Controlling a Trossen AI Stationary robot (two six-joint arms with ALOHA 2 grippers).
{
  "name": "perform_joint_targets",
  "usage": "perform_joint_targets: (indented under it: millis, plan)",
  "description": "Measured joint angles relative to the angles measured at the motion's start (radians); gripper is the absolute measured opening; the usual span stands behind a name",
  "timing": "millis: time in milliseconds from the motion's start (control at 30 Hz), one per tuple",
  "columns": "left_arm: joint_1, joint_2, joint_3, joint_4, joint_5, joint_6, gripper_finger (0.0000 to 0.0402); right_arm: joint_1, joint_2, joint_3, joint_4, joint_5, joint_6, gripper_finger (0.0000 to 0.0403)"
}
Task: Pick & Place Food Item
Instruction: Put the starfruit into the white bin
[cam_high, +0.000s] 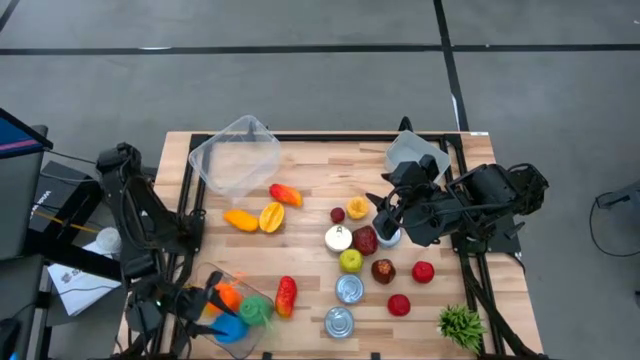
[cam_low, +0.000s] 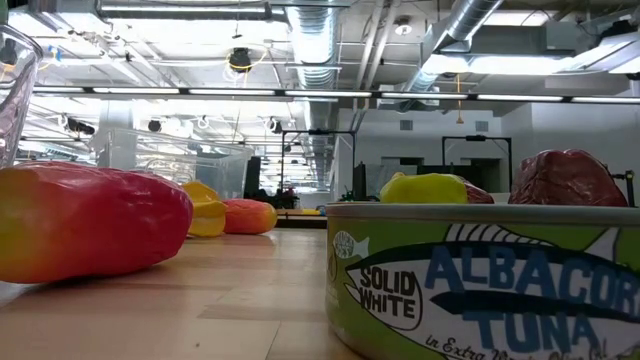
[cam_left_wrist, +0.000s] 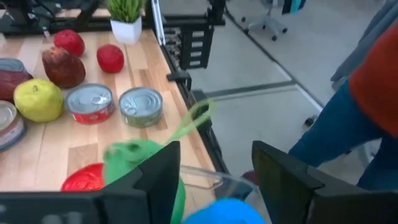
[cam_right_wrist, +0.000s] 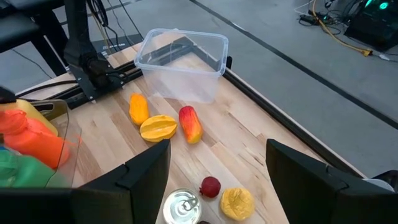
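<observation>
Between the left gripper's (cam_left_wrist: 214, 180) parted jaws, nothing; below them, a clear container (cam_high: 232, 310); right gripper's (cam_right_wrist: 217, 180) jaws apart, empty.

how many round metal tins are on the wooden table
4: two silver tins mid-table beside the dark red fruit, a red-sided tin below the yellow-green fruit, a green tuna tin at the near edge.

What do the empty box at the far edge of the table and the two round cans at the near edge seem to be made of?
Empty box: clear, glossy plastic, probably; the wood shows through its walls.
Two cans: metal, likely; the silvery lids reflect light, and the left wrist view shows pull tabs.
</observation>
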Motion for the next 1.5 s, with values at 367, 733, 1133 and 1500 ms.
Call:
perform_joint_targets:
  millis: [367,733,1133,1500]
  plan:
    - [0.091,-0.343,0.0,-0.02,-0.214,0.15,0.0207,0.0,0.0,0.0,0.0,0.024,-0.025,0.0255]
    - [0.453,-0.461,0.05,-0.069,0.04,0.214,0.0207,-0.05,-0.083,0.0,0.0,0.058,-0.252,0.0255]
    - [0.818,-0.281,0.218,-0.399,0.352,0.14,0.0194,-0.081,-0.366,0.0,0.0,-0.123,-0.502,0.0217]
    - [1.053,-0.152,0.216,-0.488,0.492,0.075,0.0196,-0.008,-0.733,-0.485,0.324,-0.188,-0.533,0.0167]
